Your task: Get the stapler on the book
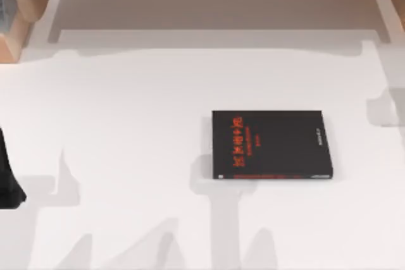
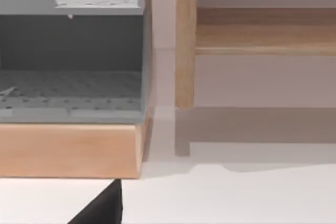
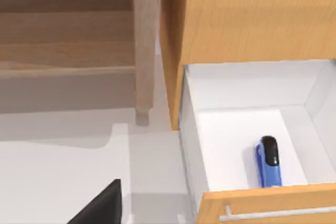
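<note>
Book (image 1: 272, 145): matt black cover, red lettering, looks like smooth card. Worktop (image 1: 126, 124): plain white, matt, smooth. Stapler (image 3: 270, 162): glossy blue plastic, black top. Drawer (image 3: 241, 145): smooth white inside, wood-grain front, metal-looking handle (image 3: 278, 214). Grey perforated shelf (image 2: 71, 90) on pale wood.

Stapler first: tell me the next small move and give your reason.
Probably bring the right arm down toward the open drawer and reach for the stapler. In the right wrist view it lies loose on the white drawer floor, near the wooden front panel, with nothing gripping it. The book lies flat on the table with its cover bare, ready to take it.
</note>
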Motion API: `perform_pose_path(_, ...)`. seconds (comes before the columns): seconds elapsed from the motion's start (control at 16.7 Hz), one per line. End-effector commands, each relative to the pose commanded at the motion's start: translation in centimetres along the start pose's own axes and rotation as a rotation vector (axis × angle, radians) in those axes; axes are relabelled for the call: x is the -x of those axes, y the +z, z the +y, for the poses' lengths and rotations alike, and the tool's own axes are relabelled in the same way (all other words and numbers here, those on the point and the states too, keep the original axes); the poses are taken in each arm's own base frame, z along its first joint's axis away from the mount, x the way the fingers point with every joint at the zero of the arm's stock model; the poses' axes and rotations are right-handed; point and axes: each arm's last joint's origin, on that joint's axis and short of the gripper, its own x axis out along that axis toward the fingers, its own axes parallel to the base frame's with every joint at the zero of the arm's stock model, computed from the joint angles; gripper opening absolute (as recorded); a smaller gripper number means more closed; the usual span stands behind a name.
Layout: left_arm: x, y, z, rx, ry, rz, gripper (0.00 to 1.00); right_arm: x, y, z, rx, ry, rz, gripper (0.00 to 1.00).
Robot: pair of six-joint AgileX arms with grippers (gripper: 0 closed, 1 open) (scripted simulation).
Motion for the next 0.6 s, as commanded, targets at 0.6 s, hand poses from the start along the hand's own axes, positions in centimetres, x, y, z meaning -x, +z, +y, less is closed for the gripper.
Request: perform_pose_path(0.6,0.0,0.0,0.0,0.0,0.0,0.0,1.0,-8.3,8.6,-2.7,0.017,-0.067,0.297,1.0)
